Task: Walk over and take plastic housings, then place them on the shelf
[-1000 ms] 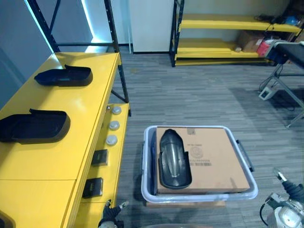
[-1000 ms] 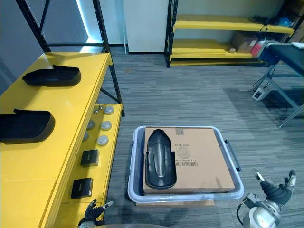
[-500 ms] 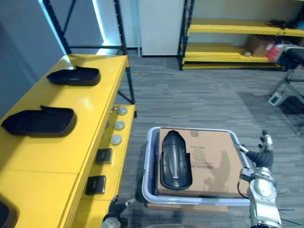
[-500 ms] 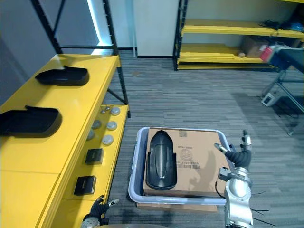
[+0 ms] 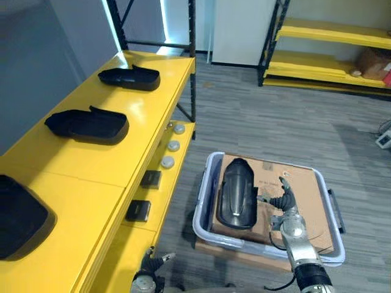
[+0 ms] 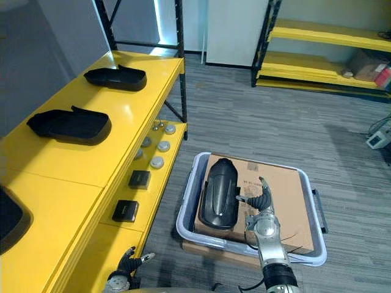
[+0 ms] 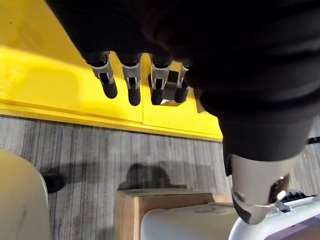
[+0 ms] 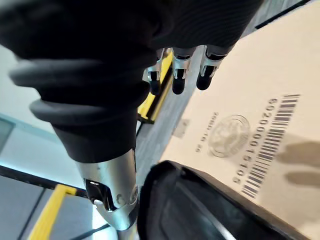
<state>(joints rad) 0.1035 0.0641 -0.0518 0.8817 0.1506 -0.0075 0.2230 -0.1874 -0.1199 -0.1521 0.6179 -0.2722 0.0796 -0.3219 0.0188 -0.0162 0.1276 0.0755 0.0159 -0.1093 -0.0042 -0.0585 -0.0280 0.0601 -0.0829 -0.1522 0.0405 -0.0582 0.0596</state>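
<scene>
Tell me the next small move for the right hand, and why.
Probably shift the right hand toward the robot's left and lower it onto the housing. It is open, holds nothing, and hovers over the box beside the housing. The left hand hangs open by the shelf.

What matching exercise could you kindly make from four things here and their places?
1. cardboard box
2. far black housing
3. right robot hand
4. round caps

A. on the yellow shelf top
B. inside the plastic bin
C. above the box, beside the housing lying there
D. on the lower yellow ledge

Pairs: 1-B, 2-A, 3-C, 4-D.
</scene>
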